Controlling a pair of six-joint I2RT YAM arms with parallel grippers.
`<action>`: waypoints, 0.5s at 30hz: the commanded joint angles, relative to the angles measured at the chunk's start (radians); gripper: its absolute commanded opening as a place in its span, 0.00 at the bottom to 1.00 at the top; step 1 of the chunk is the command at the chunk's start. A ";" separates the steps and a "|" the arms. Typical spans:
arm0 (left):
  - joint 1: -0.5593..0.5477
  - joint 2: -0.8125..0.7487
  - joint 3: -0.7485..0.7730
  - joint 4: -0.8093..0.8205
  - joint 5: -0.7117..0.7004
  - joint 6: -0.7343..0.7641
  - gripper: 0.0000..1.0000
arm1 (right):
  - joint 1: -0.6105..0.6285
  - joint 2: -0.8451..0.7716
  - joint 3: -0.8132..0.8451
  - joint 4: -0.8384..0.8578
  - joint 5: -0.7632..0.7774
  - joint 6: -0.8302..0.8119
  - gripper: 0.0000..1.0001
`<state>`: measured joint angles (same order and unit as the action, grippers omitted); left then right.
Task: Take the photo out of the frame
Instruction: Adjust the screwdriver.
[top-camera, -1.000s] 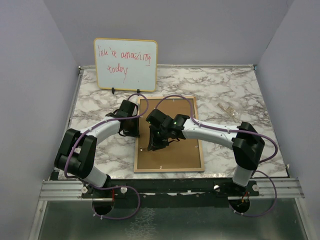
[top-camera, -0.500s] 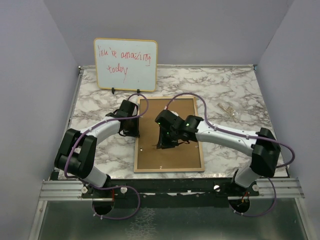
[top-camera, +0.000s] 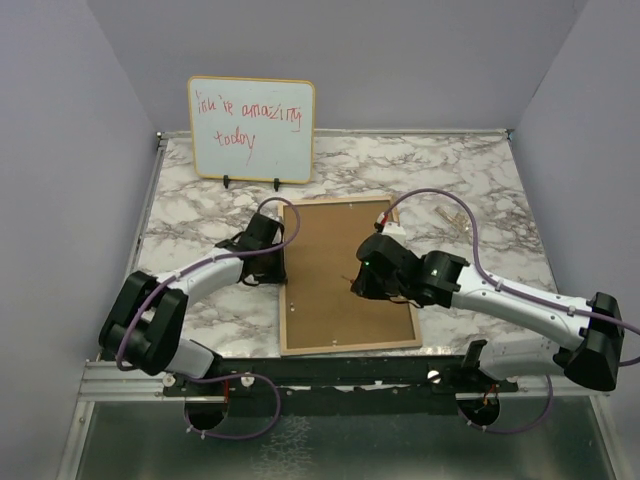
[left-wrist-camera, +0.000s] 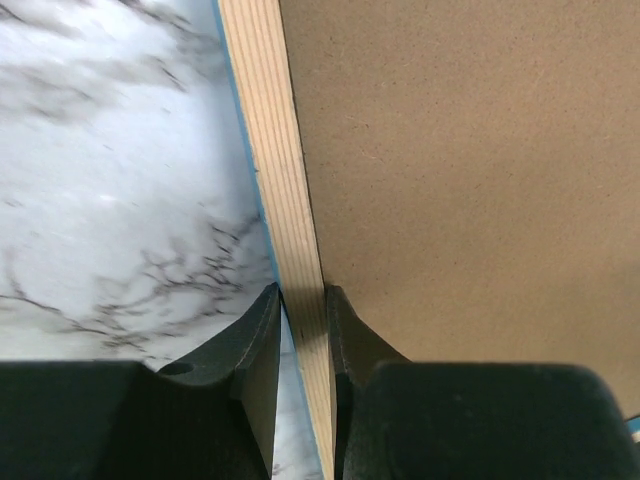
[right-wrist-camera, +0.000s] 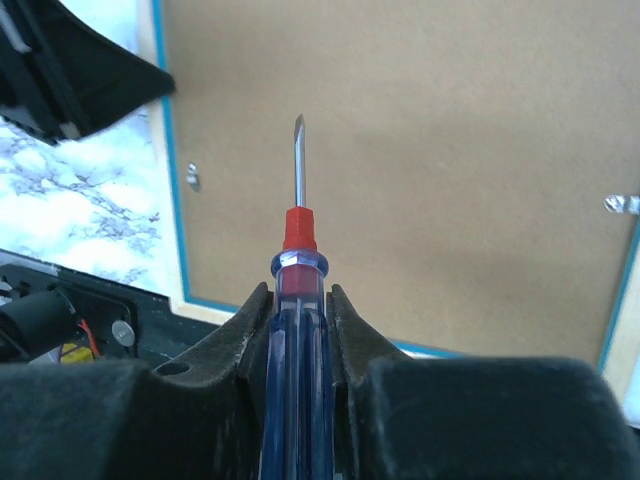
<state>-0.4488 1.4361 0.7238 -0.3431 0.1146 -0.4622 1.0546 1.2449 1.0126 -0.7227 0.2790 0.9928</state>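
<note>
Two claws are being used: nearest, the left gripper (left-wrist-camera: 302, 300) is being clenched on the pale wood rim of the frame (left-wrist-camera: 270, 150), which is lying face down on the marble table (left-wrist-camera: 120, 150). A flat-blade screwdriver (right-wrist-camera: 298, 225) is being grasped in the right gripper (right-wrist-camera: 297, 295), its tip pointing over the brown backing board (right-wrist-camera: 450, 150). The photo is being hidden beneath that board. Freeing the board is judged to be the step in hand; next, the blade is being called to a metal tab (right-wrist-camera: 193, 177) at the rim. Since a second ago, the right gripper is being carried rightward and the frame slightly turned; the whiteboard (top-camera: 252, 128) beyond is standing unchanged.
</note>
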 joint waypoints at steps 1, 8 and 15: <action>-0.103 -0.071 -0.028 -0.004 -0.018 -0.136 0.00 | 0.005 -0.037 -0.012 0.064 0.056 -0.088 0.01; -0.159 -0.160 -0.105 0.010 -0.066 -0.228 0.14 | 0.005 -0.031 -0.017 0.119 0.010 -0.136 0.01; -0.159 -0.177 -0.093 -0.011 -0.068 -0.195 0.49 | 0.005 -0.059 -0.043 0.146 -0.008 -0.093 0.01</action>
<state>-0.6037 1.2732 0.6083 -0.3485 0.0544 -0.6605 1.0546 1.2160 1.0042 -0.6228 0.2859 0.8898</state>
